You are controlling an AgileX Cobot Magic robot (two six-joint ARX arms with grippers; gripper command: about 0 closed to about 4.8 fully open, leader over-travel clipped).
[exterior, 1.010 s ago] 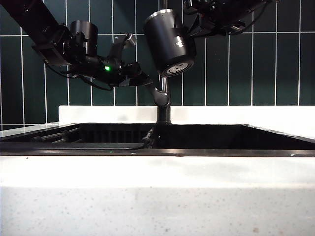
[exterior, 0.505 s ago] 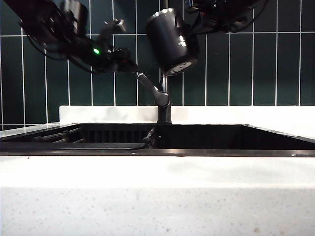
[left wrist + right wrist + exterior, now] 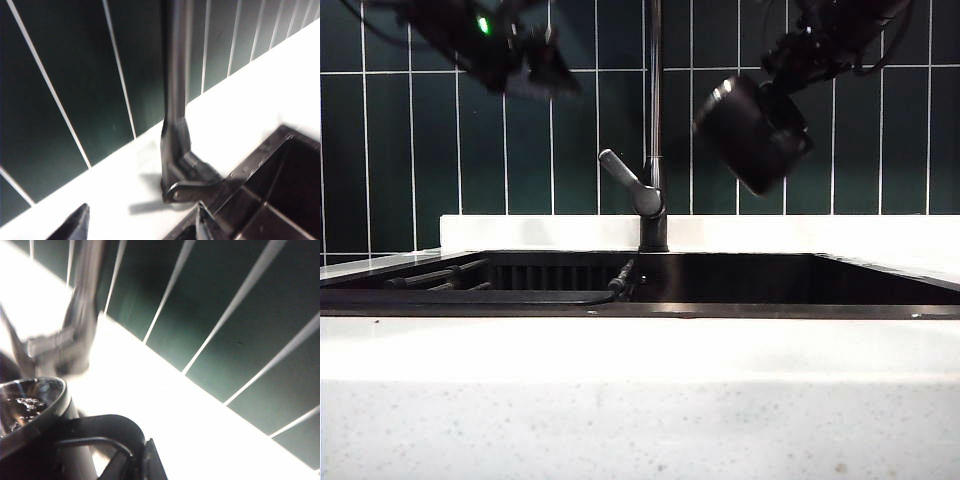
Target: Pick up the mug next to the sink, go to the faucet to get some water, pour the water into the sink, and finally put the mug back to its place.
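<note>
Right tool [image 3: 790,75] pinches the tilted matte black cylindrical mug [image 3: 752,133], apparently filled, above the black recessed sink [image 3: 770,275]; pouring and return remain. Left tool [image 3: 535,65] spread, raised.

Dark green wall tiles [image 3: 410,150] with white grout rise behind a white speckled stone counter [image 3: 640,400].

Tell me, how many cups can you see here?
1. The matte black cylindrical mug with a shiny steel rim hangs tilted in the right gripper, up right of the tall dark-grey metal faucet. Others could be hidden down in the sink.
</note>
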